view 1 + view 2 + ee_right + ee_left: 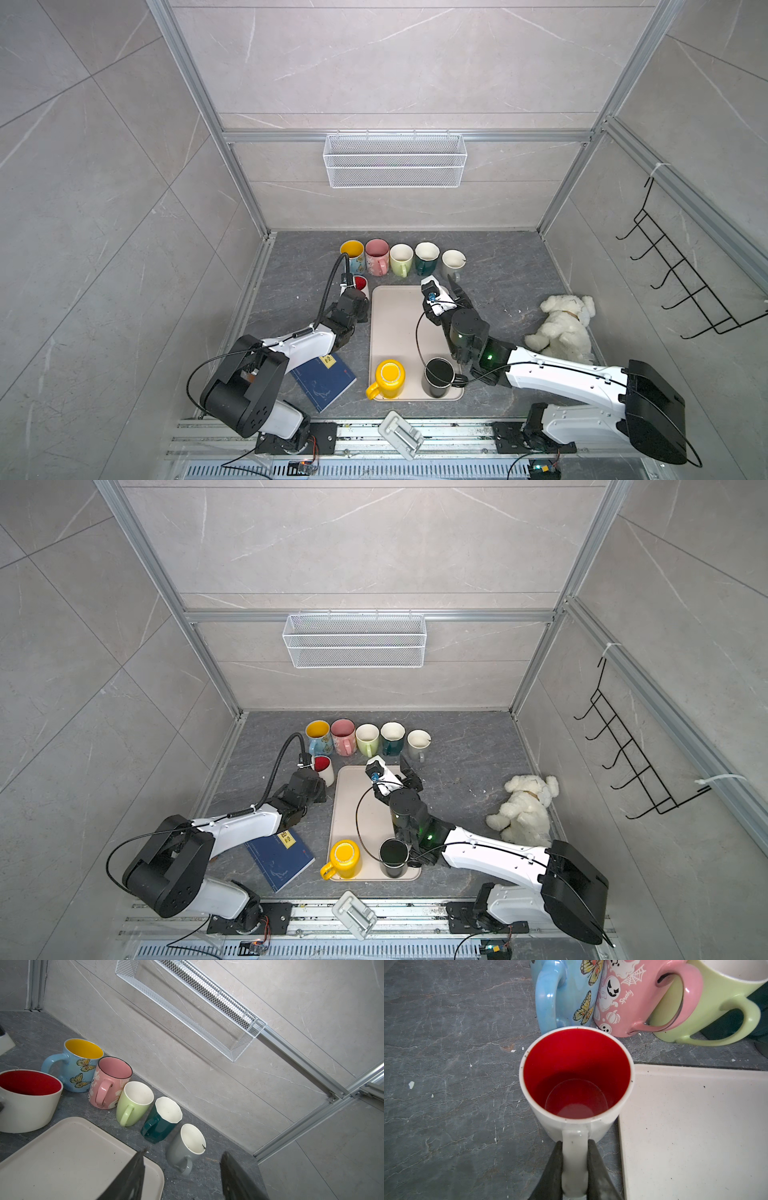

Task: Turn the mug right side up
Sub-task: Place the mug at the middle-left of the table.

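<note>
A white mug with a red inside (577, 1076) stands upright, mouth up, on the grey counter just left of the beige tray (695, 1126). It shows in both top views (360, 284) (323, 766) and in the right wrist view (29, 1101). My left gripper (575, 1142) is shut on the mug's white handle, one black finger on each side. My right gripper (184, 1152) is open and holds nothing. It hovers over the tray's far right corner (457, 291), short of a grey mug (187, 1147).
A row of upright mugs lines the back: blue butterfly (352, 253), pink (377, 255), green (401, 259), teal (427, 257), grey (453, 262). A yellow mug (388, 378) and a black mug (438, 376) stand at the tray's front. Blue book (324, 378) left, plush dog (565, 322) right.
</note>
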Action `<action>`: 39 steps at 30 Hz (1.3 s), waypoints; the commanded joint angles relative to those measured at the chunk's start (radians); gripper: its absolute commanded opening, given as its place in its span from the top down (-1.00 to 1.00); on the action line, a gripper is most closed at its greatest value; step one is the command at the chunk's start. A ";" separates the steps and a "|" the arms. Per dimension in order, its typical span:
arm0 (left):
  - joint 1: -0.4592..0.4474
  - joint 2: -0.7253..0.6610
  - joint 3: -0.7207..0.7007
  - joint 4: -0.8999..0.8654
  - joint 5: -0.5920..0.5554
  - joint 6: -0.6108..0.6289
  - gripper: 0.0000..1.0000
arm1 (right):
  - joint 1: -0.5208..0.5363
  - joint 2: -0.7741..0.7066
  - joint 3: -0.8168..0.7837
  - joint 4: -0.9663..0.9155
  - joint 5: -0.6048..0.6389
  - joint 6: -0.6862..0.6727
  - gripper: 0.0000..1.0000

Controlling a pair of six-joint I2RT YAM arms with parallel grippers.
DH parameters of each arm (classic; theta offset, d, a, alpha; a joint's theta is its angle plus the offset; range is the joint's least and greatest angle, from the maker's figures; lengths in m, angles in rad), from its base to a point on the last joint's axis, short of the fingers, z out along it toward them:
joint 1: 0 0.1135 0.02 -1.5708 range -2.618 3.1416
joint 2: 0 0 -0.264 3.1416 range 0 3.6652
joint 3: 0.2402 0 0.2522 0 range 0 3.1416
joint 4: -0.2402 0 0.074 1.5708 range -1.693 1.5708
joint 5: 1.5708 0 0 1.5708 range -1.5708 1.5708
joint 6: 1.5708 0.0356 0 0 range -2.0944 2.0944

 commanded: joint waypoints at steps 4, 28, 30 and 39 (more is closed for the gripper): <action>-0.018 0.018 -0.009 -0.070 -0.038 -0.018 0.63 | -0.004 -0.019 0.018 -0.007 0.019 0.025 -0.22; -0.059 -0.012 -0.005 -0.090 -0.074 -0.037 -0.17 | -0.004 -0.014 0.020 -0.001 0.019 0.033 -0.24; -0.076 -0.041 -0.003 -0.106 -0.074 -0.032 -0.21 | -0.003 -0.013 0.019 -0.001 0.018 0.035 -0.24; -0.202 -0.223 0.040 -0.332 -0.127 -0.058 -0.25 | -0.004 -0.030 0.011 -0.035 0.012 0.090 -0.25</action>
